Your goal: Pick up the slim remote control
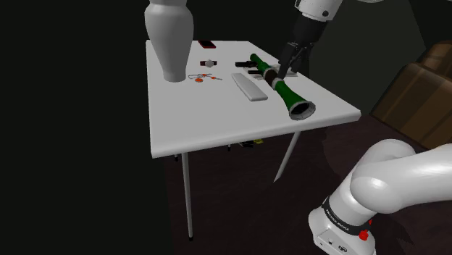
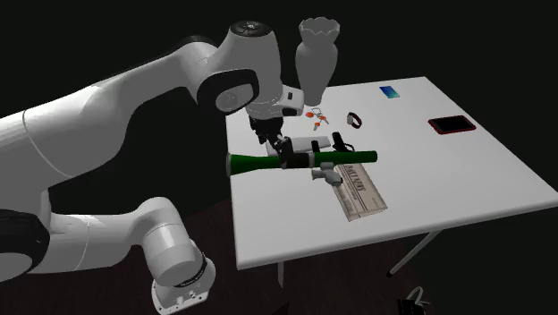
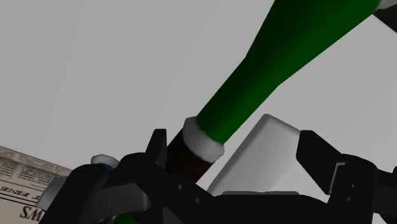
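Observation:
A slim pale grey remote (image 3: 267,159) lies on the white table (image 1: 217,123), close against a long green rocket launcher that rests on its side. My black gripper (image 3: 238,162) is down at the table over both. Its fingers (image 3: 318,159) stand apart, with the remote and the launcher's brown, white-ringed middle in the gap between them. The far finger sits close to the remote's edge; I cannot tell whether it touches. In the second exterior view the gripper (image 2: 288,154) is at the launcher (image 2: 268,162), and the pale remote (image 2: 326,175) peeks out behind it, on the other side from a folded newspaper.
A folded newspaper (image 1: 250,85) lies next to the rocket launcher. A tall white vase (image 1: 168,36) stands at the far corner, with keys (image 1: 201,77), a watch (image 1: 208,64) and a red-cased phone (image 2: 452,124) nearby. A blue phone (image 2: 390,91) and a small black object (image 2: 340,140) also lie on the table.

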Motion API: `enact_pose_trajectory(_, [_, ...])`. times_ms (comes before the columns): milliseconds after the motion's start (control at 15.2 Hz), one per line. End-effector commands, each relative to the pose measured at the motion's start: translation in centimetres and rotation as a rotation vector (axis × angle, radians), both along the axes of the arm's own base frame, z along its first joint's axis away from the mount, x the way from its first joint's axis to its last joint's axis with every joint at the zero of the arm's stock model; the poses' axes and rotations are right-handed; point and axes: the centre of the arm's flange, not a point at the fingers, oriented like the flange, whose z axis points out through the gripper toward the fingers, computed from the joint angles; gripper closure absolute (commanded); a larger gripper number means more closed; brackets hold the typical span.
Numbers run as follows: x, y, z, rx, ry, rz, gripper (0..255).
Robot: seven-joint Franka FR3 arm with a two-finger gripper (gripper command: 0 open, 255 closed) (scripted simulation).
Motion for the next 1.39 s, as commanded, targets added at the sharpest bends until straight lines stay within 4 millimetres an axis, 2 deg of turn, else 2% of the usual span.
enact_pose_trajectory(0, [0.0,0.0,0.0,0.0,0.0,0.0,0])
enact_pose_trajectory(396, [8.1,3.7,-1.8,-0.006,0.082,-0.272,0])
enact_pose_trajectory(660, [13.9,4.9,-3.3,-0.011,0.137,-0.454,0])
enact_pose_trajectory(726, [14.8,5.0,-3.6,-0.011,0.145,-0.481,0])
enact_pose_trajectory(1188, [14.8,5.0,-7.3,-0.011,0.145,-0.481,0])
enact_pose_trajectory(1320, [14.8,5.0,-7.6,-0.011,0.145,-0.481,0])
